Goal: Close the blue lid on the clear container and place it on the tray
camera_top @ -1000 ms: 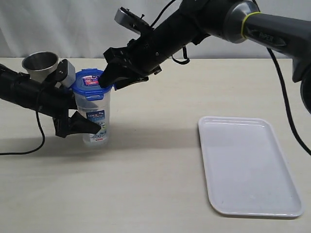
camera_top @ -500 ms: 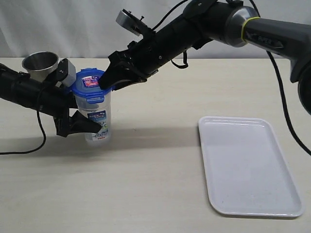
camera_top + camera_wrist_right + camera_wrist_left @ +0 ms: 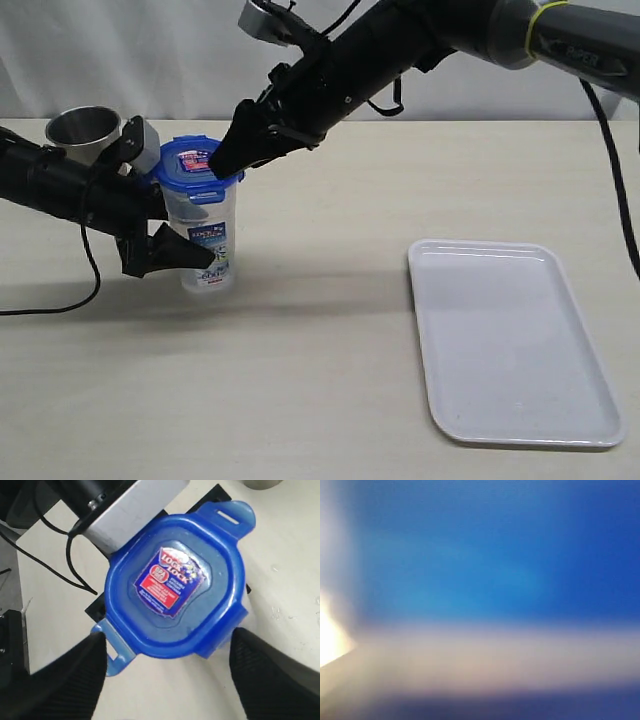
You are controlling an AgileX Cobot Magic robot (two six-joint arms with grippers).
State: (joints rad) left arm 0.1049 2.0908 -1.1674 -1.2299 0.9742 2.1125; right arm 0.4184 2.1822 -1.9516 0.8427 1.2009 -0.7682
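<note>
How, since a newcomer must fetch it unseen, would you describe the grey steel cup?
On the pale table, look far left in the exterior view, behind the left arm. The steel cup stands there near the clear container. Unlike that tall, blue-lidded canister, it is short, shiny and open.

This looks like a robotics lab or test bench rather than a home or kitchen. A black left arm [image 3: 60, 190] and a black right arm [image 3: 400, 40] reach over a plain, pale wood-grain table [image 3: 320, 390], and a loose black cable [image 3: 98, 283] trails across its top. Behind the table hangs a plain white cloth backdrop [image 3: 120, 60] that fills the whole background. The few household things stand sparsely, like props set out for a trial: a steel cup [image 3: 82, 127], a clear container [image 3: 214, 250] with a blue lid [image 3: 185, 165], and a white tray [image 3: 510, 340] lying well apart from them
</note>
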